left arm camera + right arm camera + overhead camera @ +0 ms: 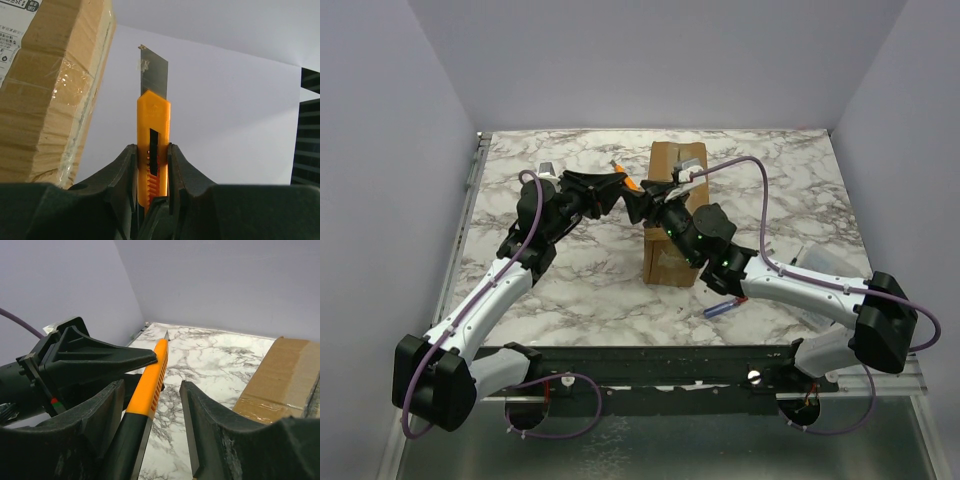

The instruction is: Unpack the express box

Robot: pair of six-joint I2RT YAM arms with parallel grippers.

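The express box [668, 262] is a brown taped carton lying lengthwise at the table's middle, and it shows at the left of the left wrist view [50, 95] and at the right of the right wrist view [285, 375]. My left gripper [620, 186] [152, 155] is shut on an orange utility knife [633, 184] [154, 125]. The knife's steel blade [154, 70] is extended, just right of the box's taped edge. My right gripper [656, 197] [151, 386] straddles the knife's black rear end [131, 440]. The knife lies along its left finger [100, 415], with a gap to the right finger [200, 415].
A blue pen-like object [722, 307] lies on the marble table [570, 270] under the right forearm. A clear plastic case [820, 262] sits at the right, and a small grey item [546, 167] at the back left. Lilac walls surround the table.
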